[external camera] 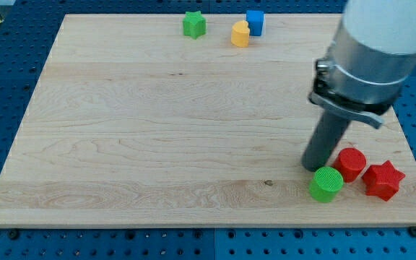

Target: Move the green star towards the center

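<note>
The green star (193, 24) lies near the view's top edge of the wooden board (157, 123), left of centre. My tip (313, 166) rests on the board at the view's lower right, far from the star. It stands just above and left of a green cylinder (326, 183) and left of a red cylinder (351, 164).
A yellow heart-shaped block (240, 34) and a blue cube (255, 22) sit just right of the green star. A red star (383, 180) lies at the board's lower right corner. The arm's grey body (370, 50) hangs over the right side.
</note>
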You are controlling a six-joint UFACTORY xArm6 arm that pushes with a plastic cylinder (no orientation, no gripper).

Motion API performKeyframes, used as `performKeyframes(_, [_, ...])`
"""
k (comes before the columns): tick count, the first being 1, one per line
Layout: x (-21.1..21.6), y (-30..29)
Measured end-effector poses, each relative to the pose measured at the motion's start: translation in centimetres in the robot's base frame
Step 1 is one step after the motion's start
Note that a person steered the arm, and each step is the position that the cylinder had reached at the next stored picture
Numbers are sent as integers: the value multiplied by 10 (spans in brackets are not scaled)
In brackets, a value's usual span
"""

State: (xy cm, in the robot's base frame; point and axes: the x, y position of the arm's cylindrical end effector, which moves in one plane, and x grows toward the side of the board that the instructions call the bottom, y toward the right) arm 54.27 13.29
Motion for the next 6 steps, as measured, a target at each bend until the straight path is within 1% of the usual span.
performKeyframes(1, [-22,-57])
performKeyframes(2, [-67,-118])
performKeyframes(3, [-126,-180])
performKeyframes(4, [-195,-229])
performKeyframes(6, [-336,-228])
